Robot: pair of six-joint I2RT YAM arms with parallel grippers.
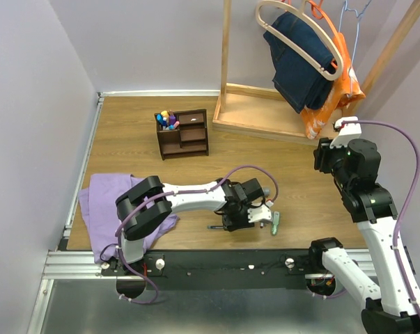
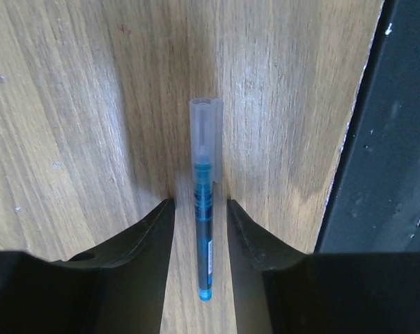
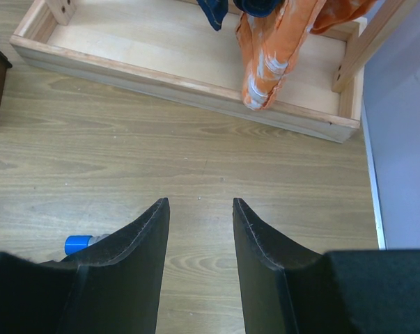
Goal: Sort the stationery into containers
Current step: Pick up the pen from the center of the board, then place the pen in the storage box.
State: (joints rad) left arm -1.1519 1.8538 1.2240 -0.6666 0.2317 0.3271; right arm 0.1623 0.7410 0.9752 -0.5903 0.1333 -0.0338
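- My left gripper (image 2: 200, 203) has its jaws spread, one on each side of a pen (image 2: 204, 174); it lies flat on the table (image 2: 70, 125), in line with them. A thin strip of wood shows on both sides, so I judge nothing is pinched yet.
- Risk: the pen lies a little nearer one finger than the other; if that finger meets it first, the round barrel could roll or skid out of the gap.
- Risk: my tips flank the tail half while the capped end reaches out past them; a pinch here may let that end droop, and a tilted pen would be awkward over a narrow compartment.
- The pen itself: slim, with a clear barrel showing blue ink; a blue end plug sits back between my fingers and a frosted cap lies beyond the tips. It is smooth plastic, probably slippery.
- Close on one side of the jaws runs a black rail (image 2: 384, 153).
- On the opposite side, well away, stands the dark organiser (image 1: 184, 133), with colourful pens (image 1: 168, 120) in a corner compartment; a pale green piece (image 1: 274, 221) lies near my gripper.
- My right gripper (image 3: 200, 209) hangs with jaws spread on nothing.
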